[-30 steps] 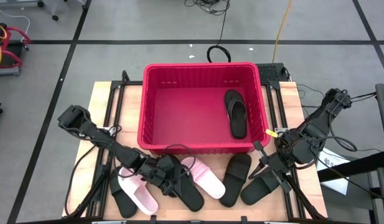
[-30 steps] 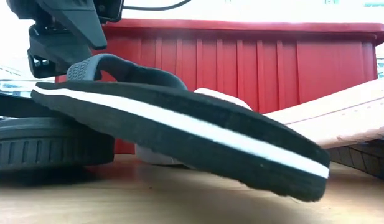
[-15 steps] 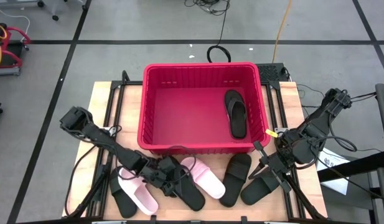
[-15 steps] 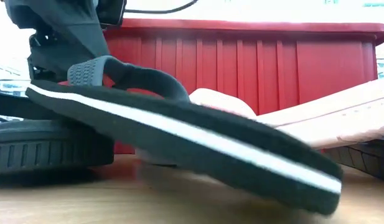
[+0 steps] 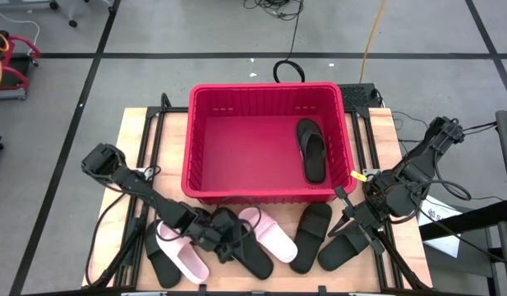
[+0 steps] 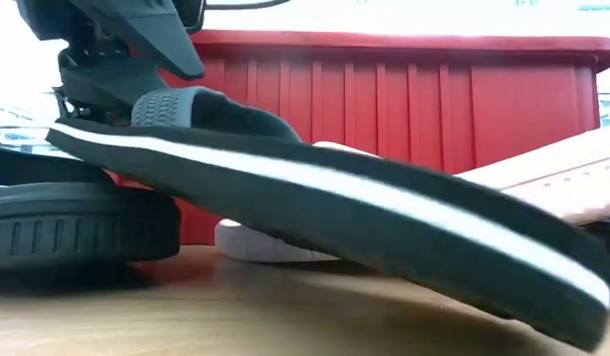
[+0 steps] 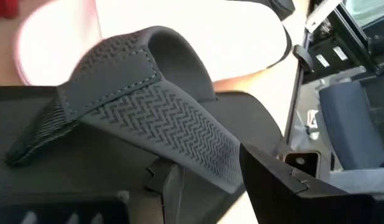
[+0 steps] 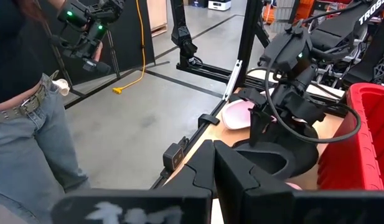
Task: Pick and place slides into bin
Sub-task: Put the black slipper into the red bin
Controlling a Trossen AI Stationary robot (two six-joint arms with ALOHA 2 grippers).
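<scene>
High view, left claw (image 5: pixel 223 239): your fingers grip a black slide (image 5: pixel 241 247) near the bench's front edge.
Right claw (image 5: pixel 357 222): closed, empty.

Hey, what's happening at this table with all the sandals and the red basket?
A two-armed robot is loading slides into the red bin. The left gripper has hold of a black slide at the table's front edge, gripping it at the strap, with its toe end tipped up off the wood. One black slide already lies inside the bin. Two pink slides and other black ones sit on the table in front of the bin. The right gripper waits shut near the right side.
</scene>
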